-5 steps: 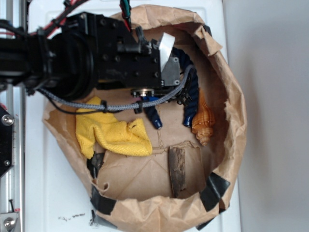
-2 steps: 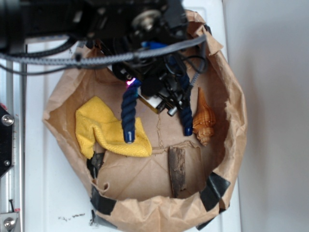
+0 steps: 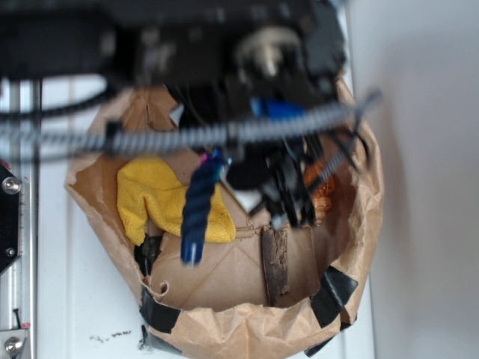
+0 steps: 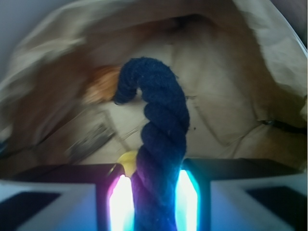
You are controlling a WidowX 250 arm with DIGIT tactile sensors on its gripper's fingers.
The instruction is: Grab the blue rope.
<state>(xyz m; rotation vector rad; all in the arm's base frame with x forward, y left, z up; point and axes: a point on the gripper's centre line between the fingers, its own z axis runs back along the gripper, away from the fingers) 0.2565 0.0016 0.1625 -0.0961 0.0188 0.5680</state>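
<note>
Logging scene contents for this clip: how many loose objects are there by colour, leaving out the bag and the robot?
Blue: 1, the blue rope, clamped in the gripper
Yellow: 1, the cloth
Orange: 1, the shell, mostly hidden
Brown: 1, the wood piece
Total: 4

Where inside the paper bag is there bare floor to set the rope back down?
Best bare patch: bag floor below the yellow cloth, left of the wood piece, near the front rim. Crowded: the right side, with the shell partly hidden behind cables. The gripper has the blue rope clamped, hanging over the cloth's edge.
</note>
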